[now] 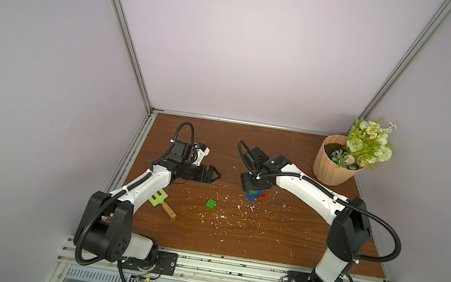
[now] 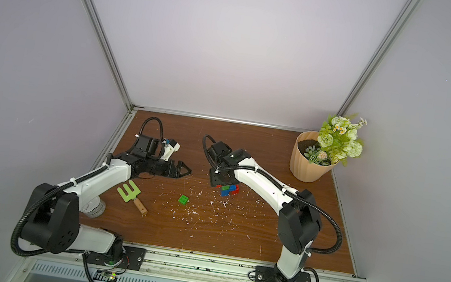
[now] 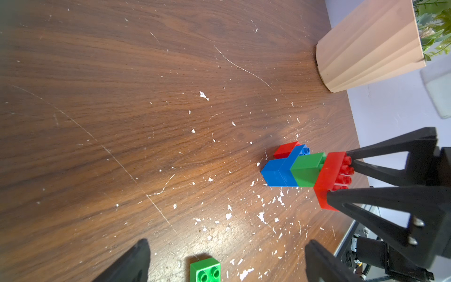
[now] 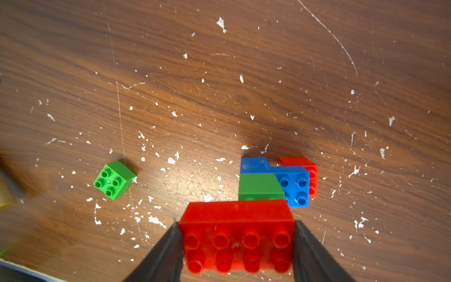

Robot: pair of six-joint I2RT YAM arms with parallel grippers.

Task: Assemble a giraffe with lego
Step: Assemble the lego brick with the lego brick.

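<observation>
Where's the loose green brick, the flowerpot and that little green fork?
loose green brick [image 4: 111, 180]: right wrist view, its studded top.
flowerpot [image 1: 330, 165]: in a top view, its ribbed side wall.
green fork [image 2: 129, 195]: in a top view, its green head.

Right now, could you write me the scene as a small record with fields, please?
right tool: shut on long red brick, which sits on top of the giraffe
left tool: open, empty, apart from all bricks
loose green brick: on the table, near the middle, not yet joined
other things: garden fork, flower pot
</observation>
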